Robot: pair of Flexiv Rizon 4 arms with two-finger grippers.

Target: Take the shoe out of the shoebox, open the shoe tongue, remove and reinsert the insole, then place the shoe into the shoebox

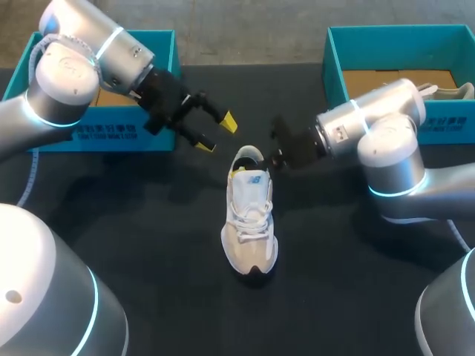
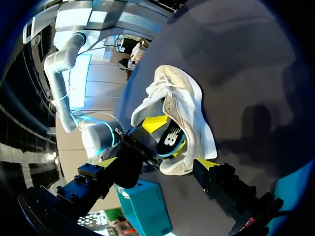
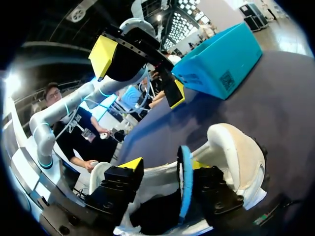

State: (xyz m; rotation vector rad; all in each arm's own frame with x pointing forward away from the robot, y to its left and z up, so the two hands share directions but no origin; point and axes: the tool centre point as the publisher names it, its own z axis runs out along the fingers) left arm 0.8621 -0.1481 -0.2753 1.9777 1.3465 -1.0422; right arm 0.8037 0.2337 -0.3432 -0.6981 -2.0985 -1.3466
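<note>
A white sneaker (image 1: 251,222) lies on the dark table, toe toward me and heel away. My right gripper (image 1: 273,157) is at the heel opening. In the right wrist view its fingers (image 3: 165,164) stand apart inside the shoe (image 3: 231,147). The blue-edged insole (image 3: 184,182) stands on edge between them, against one finger only and apart from the other. In the left wrist view the insole (image 2: 170,140) sticks up out of the shoe (image 2: 187,98). My left gripper (image 1: 217,135) hangs open above and behind the heel, holding nothing.
A teal shoebox (image 1: 96,111) stands at the back left under my left arm. A second teal box (image 1: 401,44) at the back right holds another shoe (image 1: 449,90). Bare table lies around the sneaker.
</note>
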